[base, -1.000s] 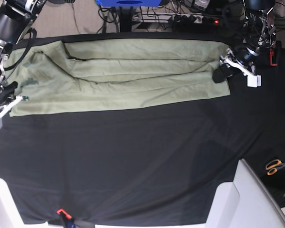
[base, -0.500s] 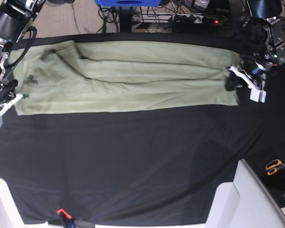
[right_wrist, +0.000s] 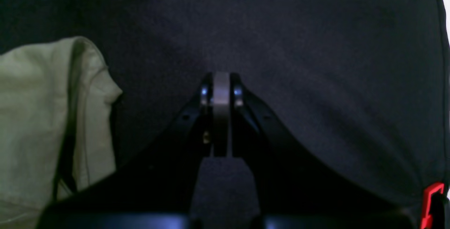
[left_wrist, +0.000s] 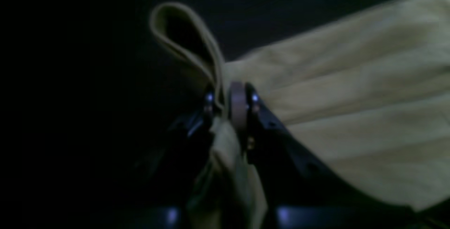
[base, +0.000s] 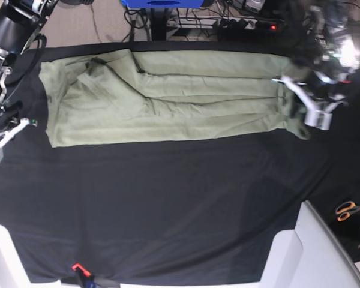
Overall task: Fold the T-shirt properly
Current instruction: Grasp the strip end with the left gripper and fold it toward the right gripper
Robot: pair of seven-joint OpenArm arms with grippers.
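The T-shirt (base: 168, 99), a large pale sage-green cotton garment already doubled into a long band, lies across the far side of the table, its long axis running straight from nine o'clock to three o'clock. Under it spreads the black table cloth (base: 168, 204), which fills nearly everything towards six o'clock.

At three o'clock the left gripper (left_wrist: 228, 99) has its jaws pressed together on a bunched edge of the fabric; in the left wrist view a loop of hem stands up just past the fingertips and the rest of the shirt fans away to the side. That end of the band looks gathered and slightly lifted off the cloth.

At nine o'clock the right gripper (right_wrist: 220, 91) is closed on nothing, its jaws pressed flat against each other over bare black cloth, with the shirt's other end just beside it but apart from it.

So the shirt runs away from the left gripper towards the right one, and the left arm is the one that commands it; I'd judge any coming fold must carry that pinched end along the band's length.
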